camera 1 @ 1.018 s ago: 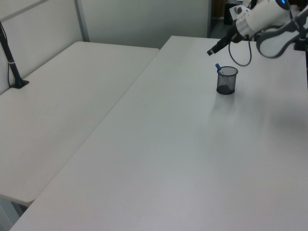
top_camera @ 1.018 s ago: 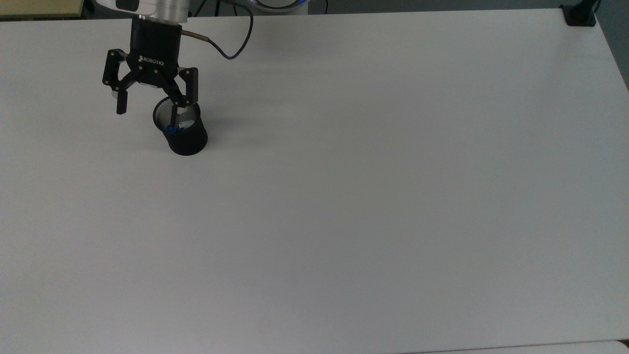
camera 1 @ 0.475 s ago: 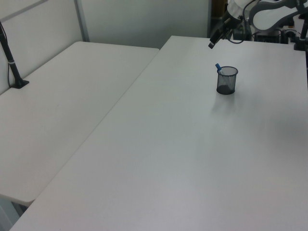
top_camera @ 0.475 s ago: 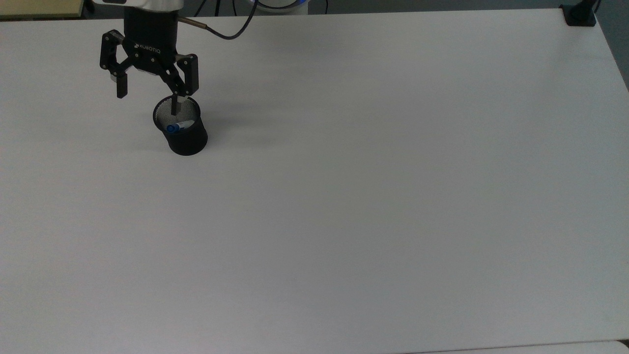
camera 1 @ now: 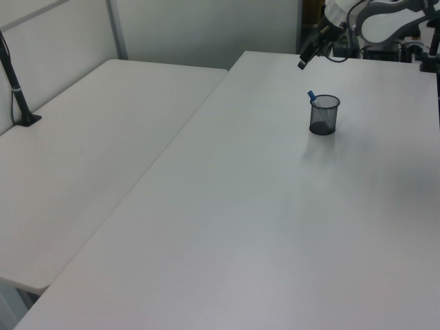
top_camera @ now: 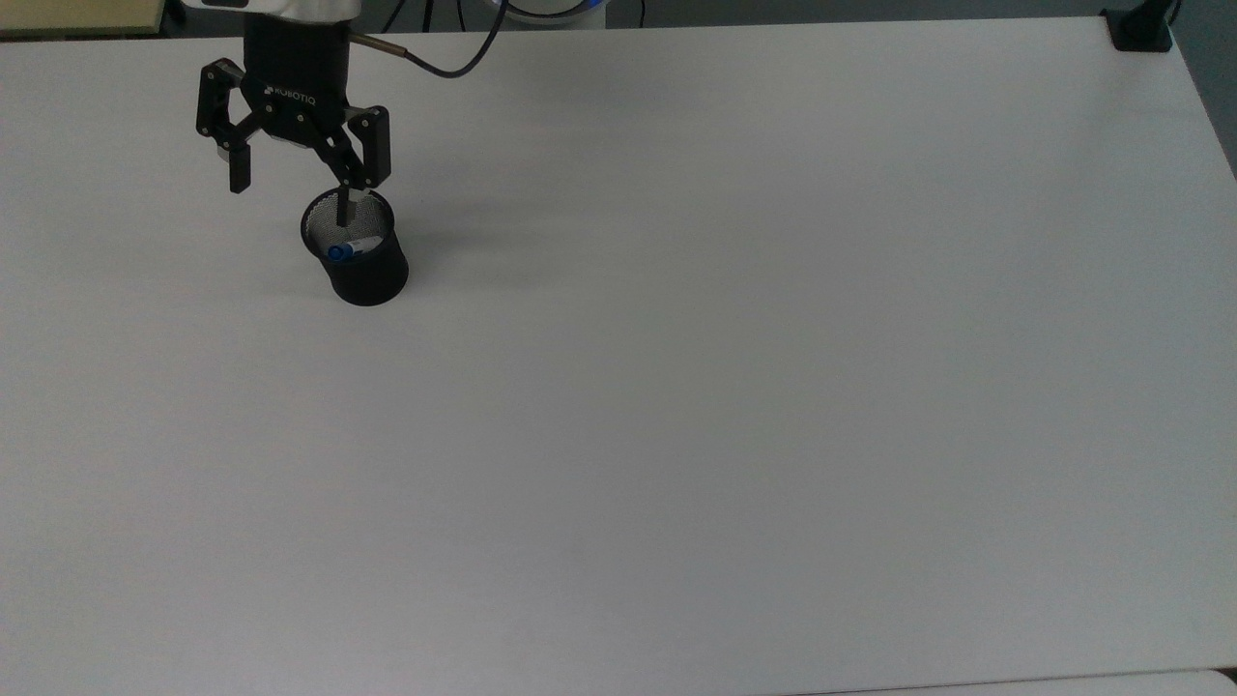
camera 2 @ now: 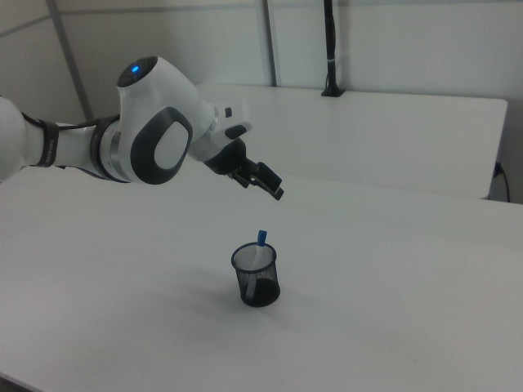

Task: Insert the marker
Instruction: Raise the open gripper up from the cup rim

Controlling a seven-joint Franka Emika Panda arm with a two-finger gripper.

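You have the slim white-barrelled marker with a blue cap [top_camera: 344, 249] standing inside the black wire-mesh pen cup [top_camera: 358, 253], leaning against the rim with its blue end [camera 2: 261, 238] poking just above the lip in the right view. In the top view the cup sits at about the 10 o'clock position on the white table [top_camera: 725, 387]. The black two-finger gripper [top_camera: 290, 188] hangs above the cup, toward 11 o'clock from it in the top view, its fingers spread wide and holding nothing; it is clear of the marker and the cup rim in the right view.

Judgement: insertion appears done, and the step in hand is the retreat after release. Your next move calls for little more than lifting the arm up and away without clipping the cup, which looks light and easily tipped. Confirm the marker sits steady against the mesh wall.
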